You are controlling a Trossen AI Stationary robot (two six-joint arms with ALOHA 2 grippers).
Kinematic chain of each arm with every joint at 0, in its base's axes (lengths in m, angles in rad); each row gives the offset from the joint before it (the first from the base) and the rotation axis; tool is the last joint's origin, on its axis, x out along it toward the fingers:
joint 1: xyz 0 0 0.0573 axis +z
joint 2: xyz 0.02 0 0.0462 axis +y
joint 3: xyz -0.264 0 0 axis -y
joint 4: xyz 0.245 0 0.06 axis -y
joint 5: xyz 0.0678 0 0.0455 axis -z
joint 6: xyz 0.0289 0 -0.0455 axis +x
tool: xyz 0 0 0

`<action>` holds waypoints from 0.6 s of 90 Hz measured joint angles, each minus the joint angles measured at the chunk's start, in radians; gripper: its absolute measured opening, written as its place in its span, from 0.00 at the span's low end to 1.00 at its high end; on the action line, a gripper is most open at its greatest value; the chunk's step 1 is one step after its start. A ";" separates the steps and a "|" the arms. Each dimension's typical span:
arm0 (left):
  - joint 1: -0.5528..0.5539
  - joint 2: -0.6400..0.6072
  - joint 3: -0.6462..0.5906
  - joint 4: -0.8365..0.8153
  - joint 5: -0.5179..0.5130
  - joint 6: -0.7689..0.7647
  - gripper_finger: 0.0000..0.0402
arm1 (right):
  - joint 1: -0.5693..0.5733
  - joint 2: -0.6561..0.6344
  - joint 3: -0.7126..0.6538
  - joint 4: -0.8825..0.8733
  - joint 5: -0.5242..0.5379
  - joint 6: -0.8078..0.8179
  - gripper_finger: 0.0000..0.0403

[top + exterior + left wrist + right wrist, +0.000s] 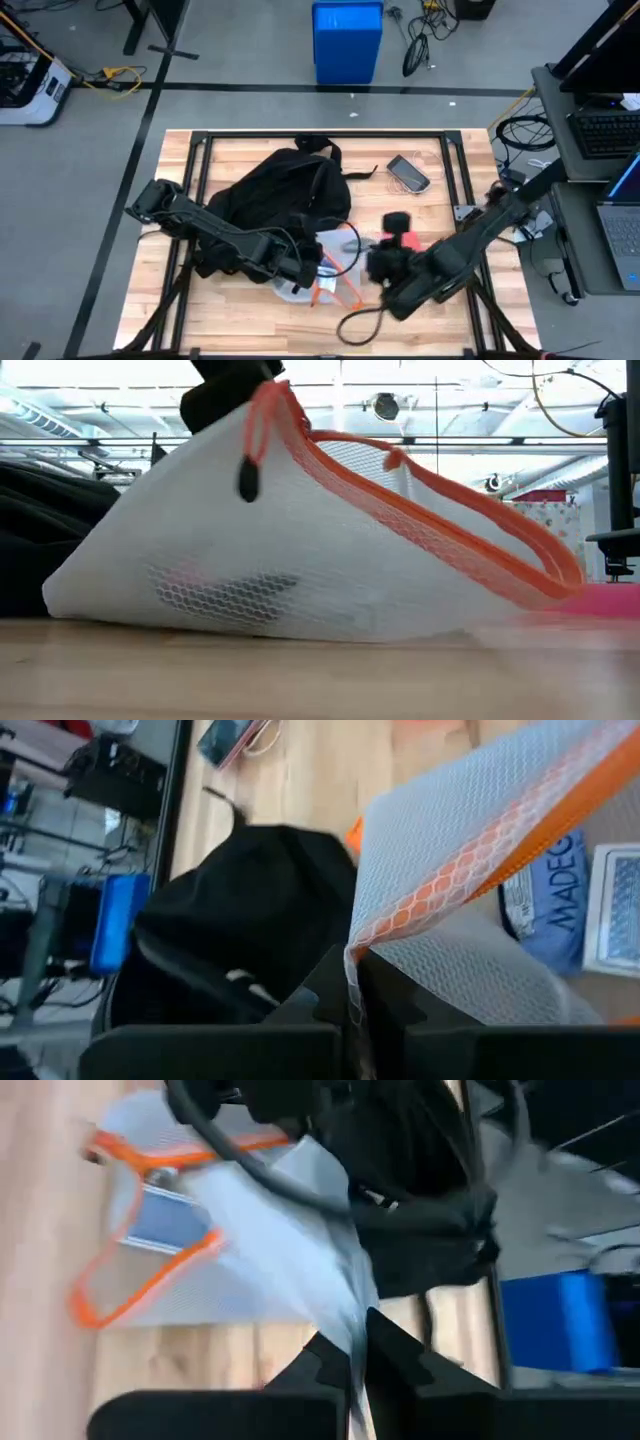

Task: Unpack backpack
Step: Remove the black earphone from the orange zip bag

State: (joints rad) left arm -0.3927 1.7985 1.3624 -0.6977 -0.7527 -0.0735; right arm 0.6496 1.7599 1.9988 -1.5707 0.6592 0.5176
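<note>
We've got both grippers, left (352, 995) & right (355, 1355), pinched on the mesh pouch (300, 550) at the backpack's (280, 190) 5 o'clock; thin mesh, could slip or tear imo.

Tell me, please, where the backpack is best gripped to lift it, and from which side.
Probably by the strap loop at the top of the backpack, approached from above: it sticks out toward the table's far edge, free of the body. The near side is crowded by the mesh pouch, pinched by the left claw and right claw.
</note>
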 joint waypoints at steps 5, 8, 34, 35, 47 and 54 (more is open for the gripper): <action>0.000 0.000 0.000 -0.004 -0.003 -0.001 0.00 | 0.011 -0.063 -0.069 0.001 -0.029 0.057 0.00; 0.000 0.000 0.000 -0.002 -0.004 -0.001 0.00 | 0.021 -0.101 -0.121 0.002 -0.034 0.099 0.00; 0.000 0.000 0.000 0.000 -0.007 0.000 0.00 | 0.169 -0.362 -0.671 0.046 -0.034 0.559 0.00; 0.000 0.000 0.000 0.000 -0.008 0.000 0.00 | 0.173 -0.367 -0.689 0.055 -0.033 0.571 0.00; 0.005 0.000 0.000 0.011 -0.008 0.000 0.00 | 0.208 -0.386 -0.857 0.179 -0.030 0.652 0.00; 0.007 0.000 0.000 0.011 -0.008 0.000 0.00 | 0.211 -0.382 -0.920 0.216 -0.028 0.680 0.00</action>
State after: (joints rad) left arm -0.3859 1.7985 1.3624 -0.6865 -0.7605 -0.0734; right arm 0.8604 1.3783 1.0786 -1.3545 0.6310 1.1973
